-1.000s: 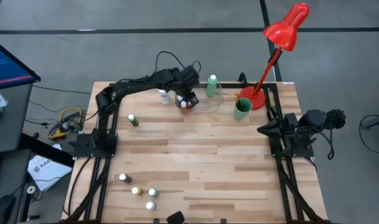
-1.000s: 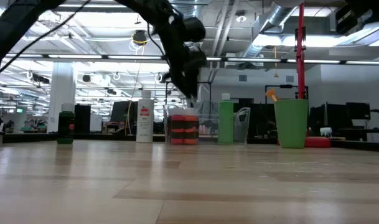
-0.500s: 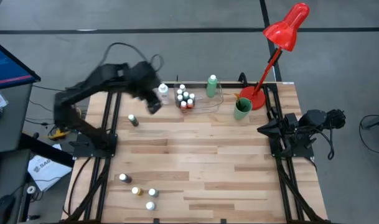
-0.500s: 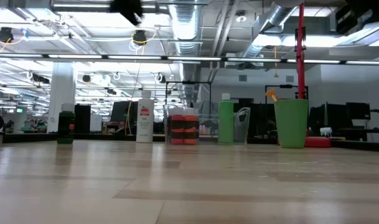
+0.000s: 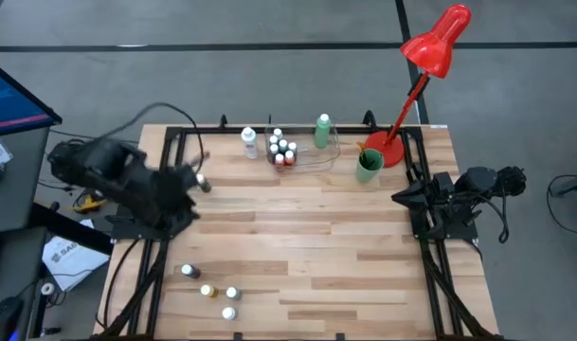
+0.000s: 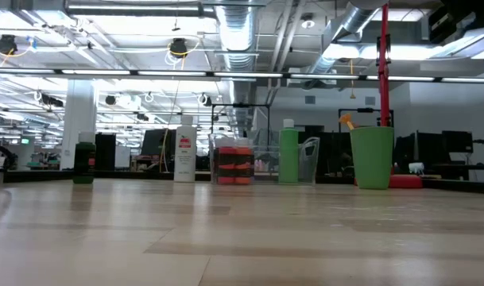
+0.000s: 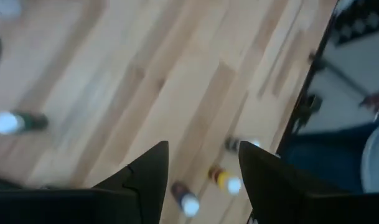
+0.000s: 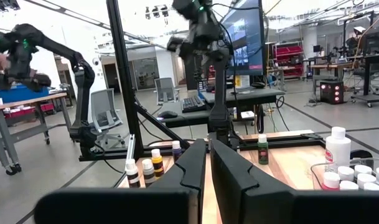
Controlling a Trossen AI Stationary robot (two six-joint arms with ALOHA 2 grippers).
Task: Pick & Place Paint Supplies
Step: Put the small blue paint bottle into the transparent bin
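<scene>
Blurring over the table's left edge, left gripper (image 5: 189,180) hangs empty.

The middle of the wooden table (image 5: 307,237) lies bare, with wide room to pass. Along the far edge stand a white bottle (image 5: 249,143), the clear tray (image 5: 312,156) packed with small bottles (image 5: 283,152), a green bottle (image 5: 322,132), green cup (image 5: 368,166) and red lamp (image 5: 416,80). Four small bottles (image 5: 212,294) cluster near the front left corner.

Past our shut right claw (image 8: 208,163) we see four small bottles (image 8: 144,171) at nine o'clock and a white bottle (image 8: 337,148) at three o'clock.
</scene>
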